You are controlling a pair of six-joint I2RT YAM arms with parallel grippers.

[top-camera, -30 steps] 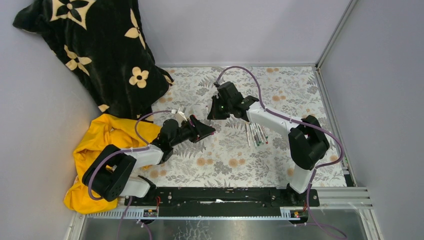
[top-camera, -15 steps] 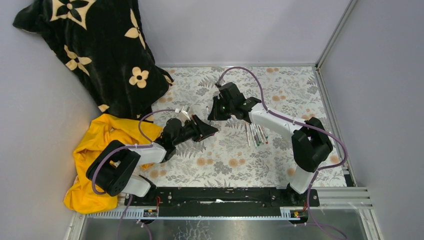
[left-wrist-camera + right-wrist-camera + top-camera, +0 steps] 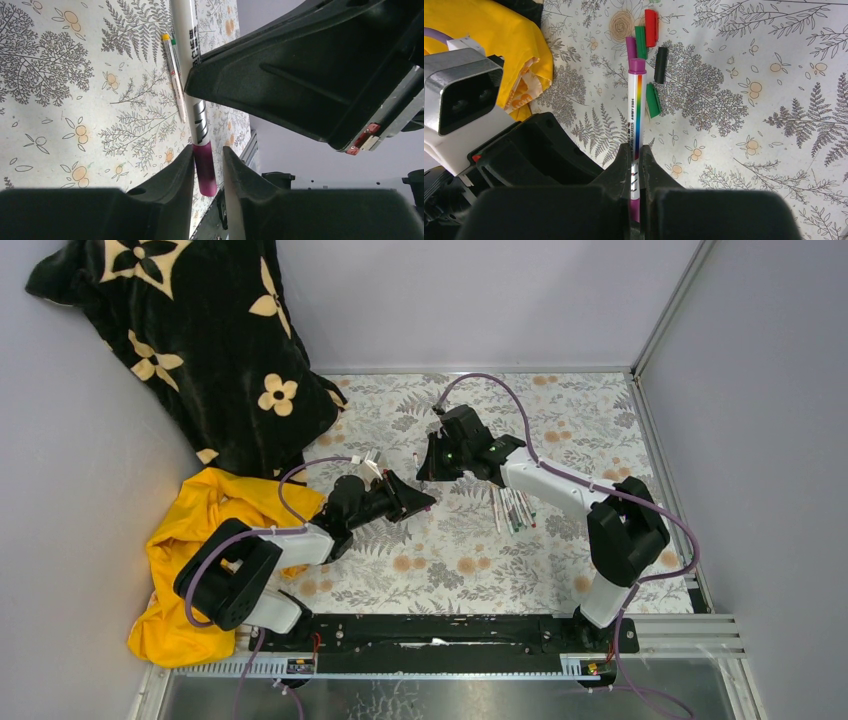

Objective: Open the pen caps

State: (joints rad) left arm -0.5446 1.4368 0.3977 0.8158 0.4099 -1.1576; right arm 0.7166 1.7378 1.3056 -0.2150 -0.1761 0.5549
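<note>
Over the last second the left gripper (image 3: 428, 502) has advanced to the right gripper (image 3: 421, 466), and both are now closed on one pen (image 3: 636, 120) held above the surface (image 3: 560, 420), left on its magenta cap (image 3: 204, 167), ready for pulling

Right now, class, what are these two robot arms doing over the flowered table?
They share one purple pen in mid-air. The right gripper clamps its barrel, while the left gripper closes on its magenta cap, which is still on. Loose caps in red, green, black and purple lie on the tablecloth, with other pens bunched beside the right arm.
</note>
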